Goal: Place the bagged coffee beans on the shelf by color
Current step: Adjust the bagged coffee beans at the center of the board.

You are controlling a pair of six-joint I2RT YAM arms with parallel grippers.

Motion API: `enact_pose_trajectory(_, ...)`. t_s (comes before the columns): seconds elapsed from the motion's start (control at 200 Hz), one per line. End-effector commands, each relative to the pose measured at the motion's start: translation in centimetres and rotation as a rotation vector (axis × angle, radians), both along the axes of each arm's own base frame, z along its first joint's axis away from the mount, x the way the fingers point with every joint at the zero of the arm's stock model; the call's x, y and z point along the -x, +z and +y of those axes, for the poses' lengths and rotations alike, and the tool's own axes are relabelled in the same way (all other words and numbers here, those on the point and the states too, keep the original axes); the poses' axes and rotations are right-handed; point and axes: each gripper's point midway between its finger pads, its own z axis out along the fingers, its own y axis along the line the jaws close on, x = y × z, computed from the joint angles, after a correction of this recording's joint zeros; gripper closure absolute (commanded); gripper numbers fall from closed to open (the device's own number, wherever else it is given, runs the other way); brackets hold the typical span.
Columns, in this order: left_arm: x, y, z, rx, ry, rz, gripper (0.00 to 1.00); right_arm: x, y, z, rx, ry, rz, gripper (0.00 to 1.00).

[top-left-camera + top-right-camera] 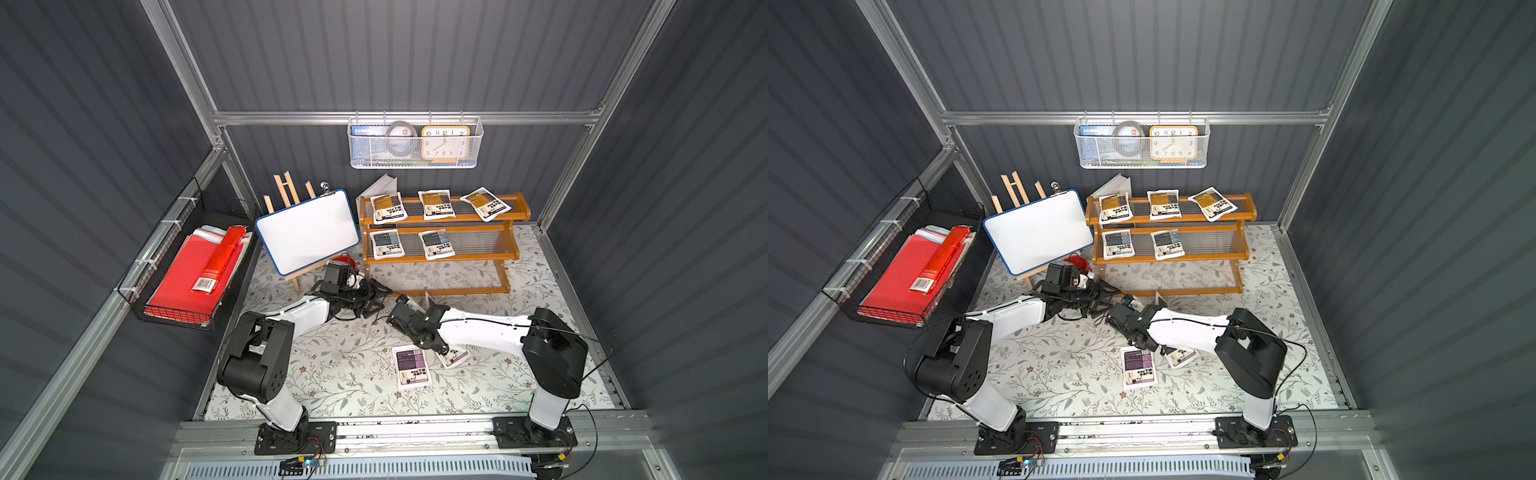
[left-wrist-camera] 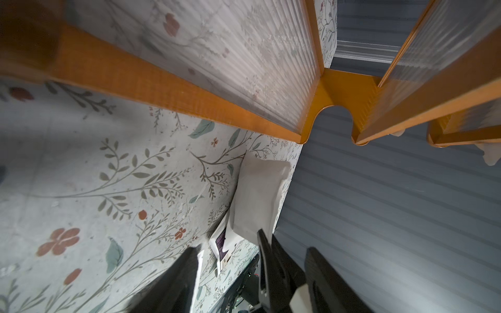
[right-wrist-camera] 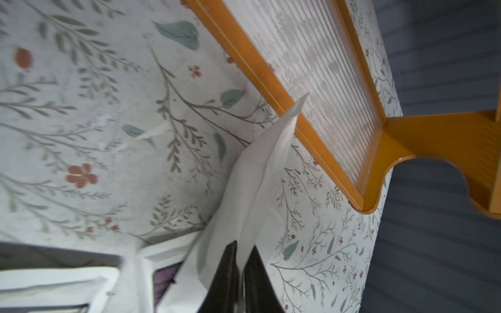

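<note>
Right wrist view: the right hand (image 3: 244,245) is pinching the pouch (image 3: 257,176) by one thin edge. It holds the pouch on end over the desk (image 1: 332,374), just near of the lowest tier of the shelf (image 3: 271,81); only plain white shows. The left hand (image 1: 386,300) is spread, its fingers still to the left of that grip. The pouch looks light, soft and slick, and its fill probably shifts, so an edge pinch may slip. Gripping across the fuller middle seems safer. Two purple pouches (image 1: 411,365) lie on the desk.

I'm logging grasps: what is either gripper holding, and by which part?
The right gripper pinches a white-backed pouch by its near end edge, and the pouch stands on edge. The left gripper stands open, holding nothing.
</note>
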Motion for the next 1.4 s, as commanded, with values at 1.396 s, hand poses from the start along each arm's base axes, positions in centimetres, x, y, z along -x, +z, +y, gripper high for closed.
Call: enact_pose_trajectory(1.396, 3.0, -4.9, -10.5, -0.408, -0.548, -0.35, 0.34, 0.0, 0.5, -5.3, -1.26, -0.522, 0.477, 0.37)
